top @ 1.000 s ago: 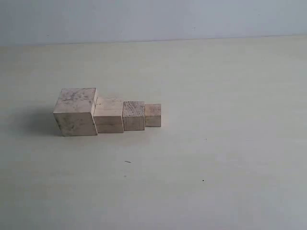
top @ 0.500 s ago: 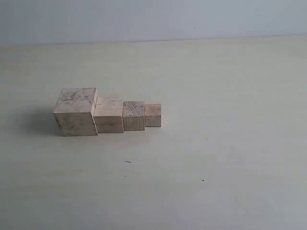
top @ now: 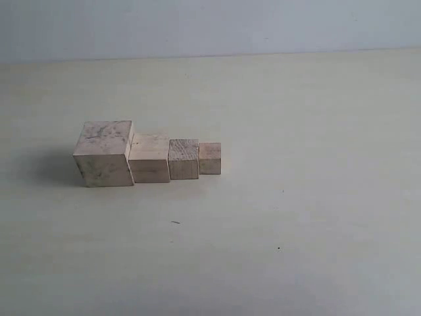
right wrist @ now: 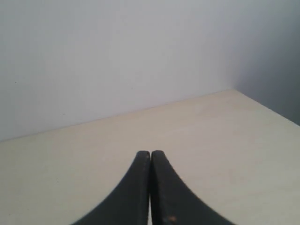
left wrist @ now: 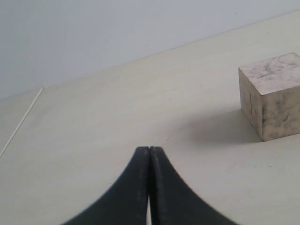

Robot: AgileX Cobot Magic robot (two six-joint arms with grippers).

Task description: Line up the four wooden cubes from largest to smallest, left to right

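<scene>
Four wooden cubes stand touching in a row on the pale table in the exterior view. From left to right they are the largest mottled cube [top: 103, 153], a plain second cube [top: 150, 158], a third cube [top: 183, 158] and the smallest cube [top: 210, 158]. The left wrist view shows the largest cube [left wrist: 274, 93] well away from my left gripper [left wrist: 149, 149], which is shut and empty. My right gripper [right wrist: 150, 153] is shut and empty too, over bare table, with no cube in its view. Neither arm appears in the exterior view.
The pale table [top: 296, 217] runs back to a light wall [top: 210, 26]. A table corner and edge [right wrist: 234, 91] lie ahead of the right gripper. A thin pale line [left wrist: 21, 123] crosses the table in the left wrist view.
</scene>
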